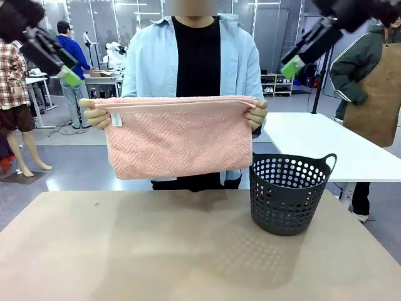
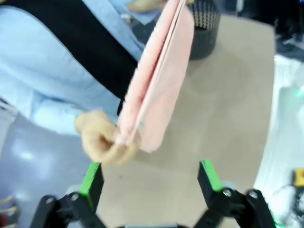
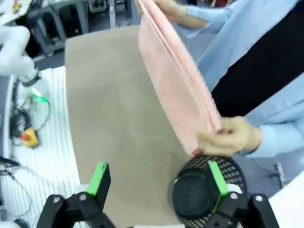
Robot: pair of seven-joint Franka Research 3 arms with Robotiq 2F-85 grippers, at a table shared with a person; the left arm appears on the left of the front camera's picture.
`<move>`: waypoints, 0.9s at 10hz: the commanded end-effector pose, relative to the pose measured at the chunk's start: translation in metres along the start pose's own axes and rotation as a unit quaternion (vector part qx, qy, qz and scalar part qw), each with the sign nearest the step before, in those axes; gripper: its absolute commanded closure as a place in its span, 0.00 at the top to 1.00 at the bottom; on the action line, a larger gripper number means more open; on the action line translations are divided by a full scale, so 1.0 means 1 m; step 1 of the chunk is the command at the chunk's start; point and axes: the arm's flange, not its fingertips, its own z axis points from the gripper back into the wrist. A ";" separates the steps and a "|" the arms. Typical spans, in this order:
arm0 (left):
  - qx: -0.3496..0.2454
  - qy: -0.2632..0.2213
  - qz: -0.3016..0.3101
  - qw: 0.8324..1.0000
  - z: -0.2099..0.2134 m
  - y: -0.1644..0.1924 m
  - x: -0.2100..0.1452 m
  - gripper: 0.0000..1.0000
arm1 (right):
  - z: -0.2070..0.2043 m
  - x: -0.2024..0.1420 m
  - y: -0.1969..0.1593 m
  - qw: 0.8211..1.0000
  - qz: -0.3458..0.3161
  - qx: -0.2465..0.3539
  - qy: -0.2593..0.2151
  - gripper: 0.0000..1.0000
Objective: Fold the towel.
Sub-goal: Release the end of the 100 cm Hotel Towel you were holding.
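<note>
**Item 1: towel** (image 1: 172, 138). Salmon-pink terry with a herringbone weave, folded into a wide rectangle of several layers. It is hanging in the air over the far edge of the table (image 1: 125, 251), clear of the table top. A person at the far side is holding it up by its two upper corners, with one hand (image 1: 95, 113) pinching the corner at picture left and the other hand (image 1: 257, 115) pinching the corner at picture right. A plain flat band (image 1: 175, 105) is running along the top edge. A small white tag (image 1: 116, 119) is hanging just under that band, near the left corner.

**Item 2: left gripper** (image 2: 149, 168). In the front view it is hanging high at the upper left, well apart from the towel. In its wrist view the jaws are standing wide apart with nothing between them. That view is looking at the towel edge-on (the layers are showing as thin pink lines).

**Item 3: right gripper** (image 3: 156, 168). In the front view it is hanging high at the upper right, also well apart from the towel. Its jaws are spread wide and are gripping nothing.

**Item 4: basket** (image 1: 288, 194). Dark, perforated and two-handled. It is standing upright on the table toward the robot's right, near the towel's lower right corner but not touching it.
</note>
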 end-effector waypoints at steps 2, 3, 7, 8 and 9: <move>0.033 -0.049 0.112 0.992 0.034 -0.045 -0.075 1.00 | 0.008 -0.073 0.039 0.992 -0.067 -0.017 -0.104 0.99; 0.041 -0.083 0.136 0.986 0.044 -0.053 -0.097 1.00 | 0.013 -0.094 0.047 0.988 -0.094 -0.026 -0.124 0.99; 0.049 -0.113 0.257 0.958 0.045 -0.074 -0.168 1.00 | 0.031 -0.155 0.076 0.972 -0.171 -0.071 -0.144 0.99; 0.053 -0.111 0.271 0.955 0.047 -0.076 -0.173 1.00 | 0.030 -0.158 0.077 0.970 -0.179 -0.073 -0.147 0.99; 0.056 -0.110 0.253 0.960 0.047 -0.076 -0.169 1.00 | 0.025 -0.156 0.072 0.975 -0.168 -0.056 -0.137 0.99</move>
